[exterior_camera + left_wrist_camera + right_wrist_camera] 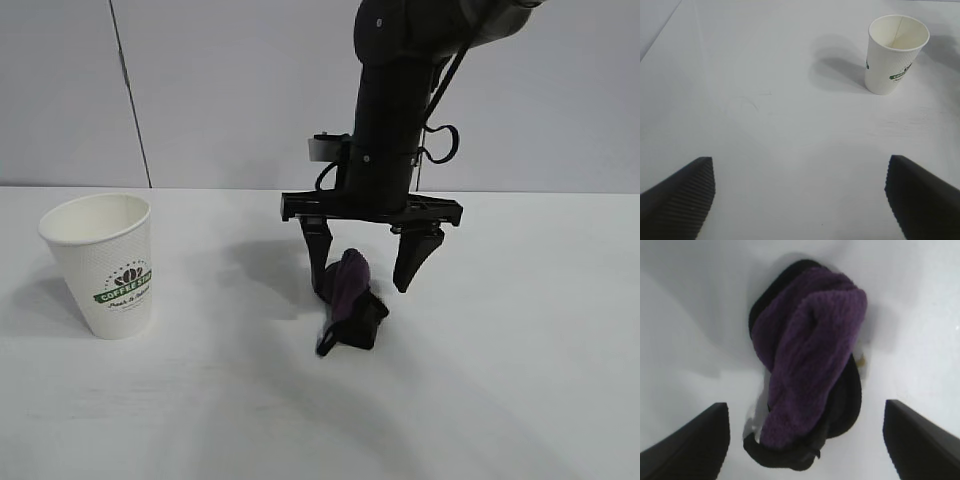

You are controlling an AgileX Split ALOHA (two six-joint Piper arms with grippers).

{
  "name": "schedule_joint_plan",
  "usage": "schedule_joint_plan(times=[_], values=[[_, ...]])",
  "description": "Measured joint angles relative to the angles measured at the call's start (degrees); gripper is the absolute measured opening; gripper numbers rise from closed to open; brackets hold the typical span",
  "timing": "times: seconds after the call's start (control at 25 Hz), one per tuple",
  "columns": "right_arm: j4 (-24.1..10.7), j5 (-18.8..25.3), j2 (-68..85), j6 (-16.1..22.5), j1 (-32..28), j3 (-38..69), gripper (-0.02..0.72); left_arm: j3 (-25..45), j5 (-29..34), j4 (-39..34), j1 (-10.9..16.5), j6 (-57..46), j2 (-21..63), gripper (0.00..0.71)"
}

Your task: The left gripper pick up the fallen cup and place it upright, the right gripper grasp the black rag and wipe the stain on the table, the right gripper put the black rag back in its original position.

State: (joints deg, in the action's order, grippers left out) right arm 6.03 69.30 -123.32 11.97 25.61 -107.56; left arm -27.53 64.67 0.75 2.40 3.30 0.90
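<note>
Right pincer point(372, 258) pointing down, fingers spread

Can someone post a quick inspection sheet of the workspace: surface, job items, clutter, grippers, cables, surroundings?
Surface: wide white table, no orange-brown stain visible.
Job's things: white textured paper cup with green band upright at exterior view's left; bunched black and purple rag lying on the table near centre.
Clutter: nothing seen.
Grippers: black two-finger right gripper open, pointing down, fingers straddling the rag from just above, not gripping it; black left gripper open over bare table, the cup farther off.
Cables: black cable loops on the right arm's wrist, off the table.
Surroundings: plain grey wall panels behind.
</note>
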Motion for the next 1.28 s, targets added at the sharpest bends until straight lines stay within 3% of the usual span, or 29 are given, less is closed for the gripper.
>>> schedule_joint_plan(times=[0.56,0.96,1.28], values=[[0.0,1.9,26.3,0.0,0.0,0.0,0.580,0.0,0.0,0.0,0.0,0.0,0.0,0.663],[-0.5,3.2,47.3,-5.0,0.0,0.0,0.580,0.0,0.0,0.0,0.0,0.0,0.0,0.663],[-5.5,3.4,65.6,-7.7,0.0,3.5,0.580,0.0,0.0,0.0,0.0,0.0,0.0,0.663]])
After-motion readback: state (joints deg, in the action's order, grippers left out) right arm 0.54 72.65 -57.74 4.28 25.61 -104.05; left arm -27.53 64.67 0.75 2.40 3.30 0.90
